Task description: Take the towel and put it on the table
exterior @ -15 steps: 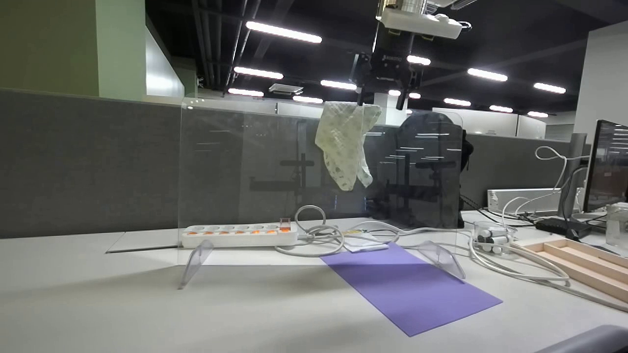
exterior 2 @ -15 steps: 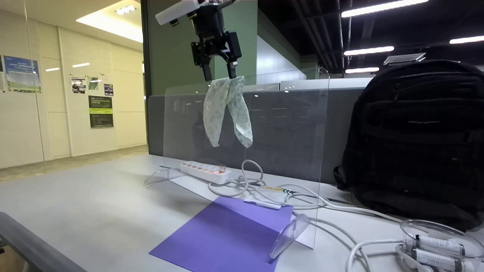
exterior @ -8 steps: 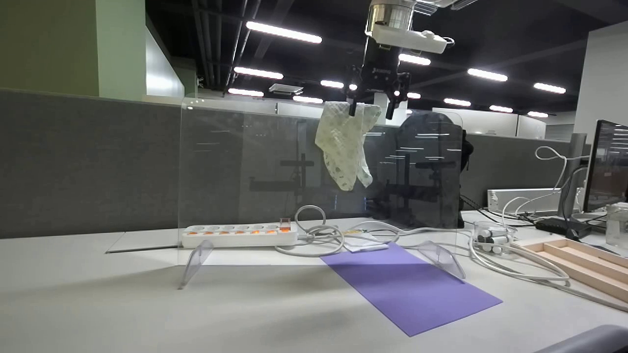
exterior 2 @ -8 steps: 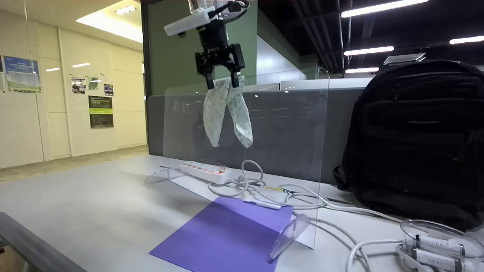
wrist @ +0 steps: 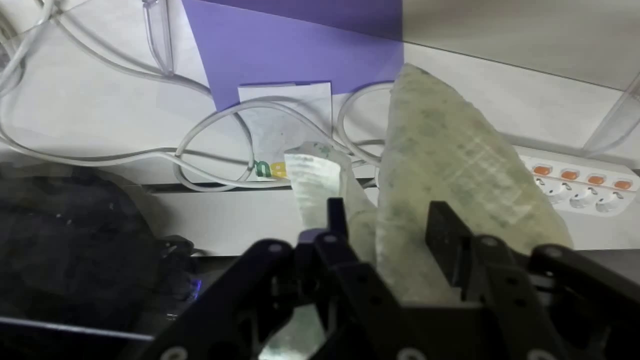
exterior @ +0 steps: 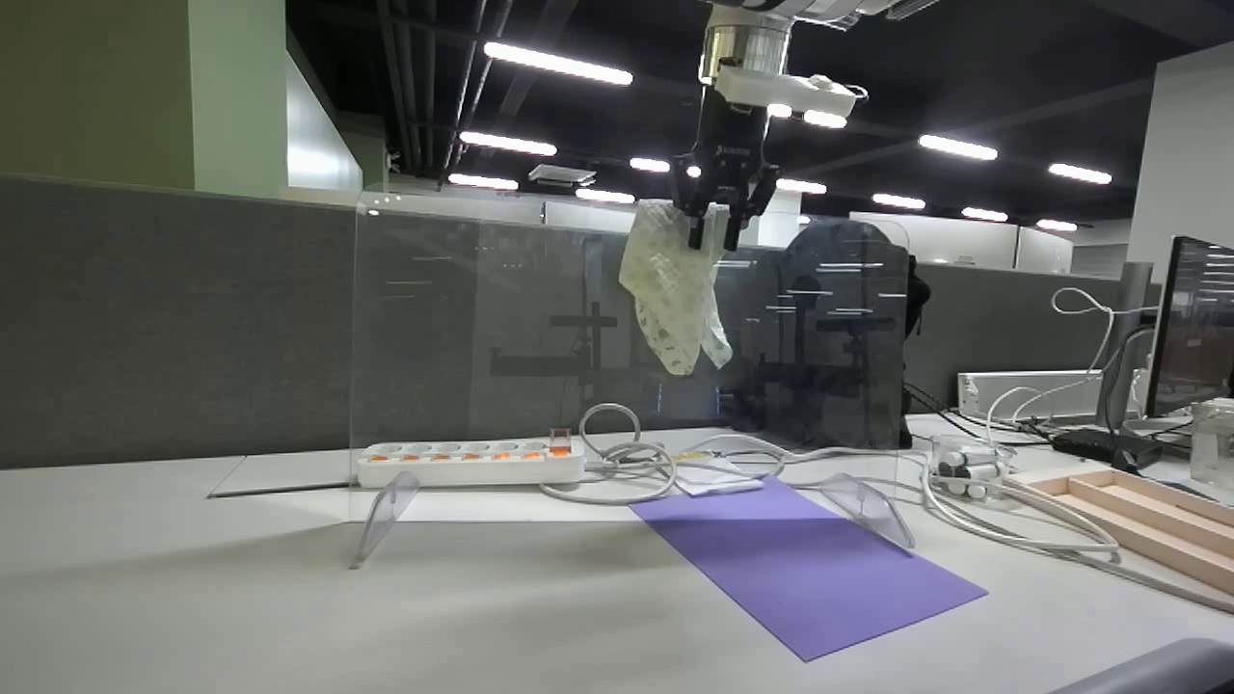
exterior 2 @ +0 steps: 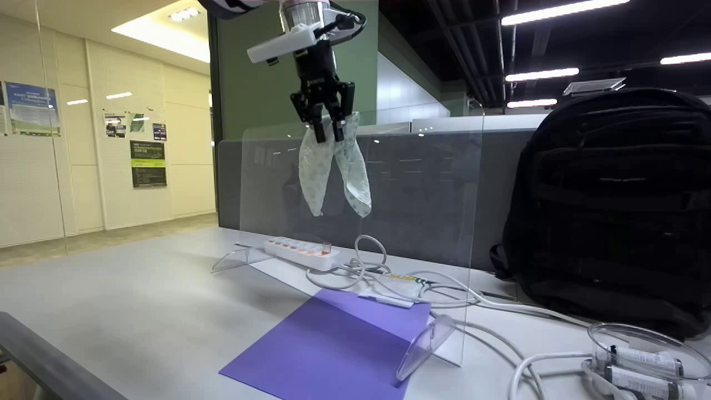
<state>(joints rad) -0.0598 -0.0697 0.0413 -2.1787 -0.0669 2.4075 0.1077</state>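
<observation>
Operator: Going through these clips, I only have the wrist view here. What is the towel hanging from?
Observer: In both exterior views, the towel is draped over the top edge of a clear upright panel.
Operator: Do its lower ends touch anything beneath?
Observer: No, they hang above the table, with space below.
Operator: How high is the pincer?
Observer: In both exterior views, its tips appear just below the panel's top edge.

On the white packet [wrist: 270,136] overlapping the purple sheet [wrist: 300,50], the wrist view shows a green letter like n or u and a yellow one like B. Print is too small to read on the vials [exterior 2: 647,360], right of the sheet in an exterior view; on the posters [exterior 2: 33,108], well left of it; and on the gripper [exterior: 714,239], higher than it.
</observation>
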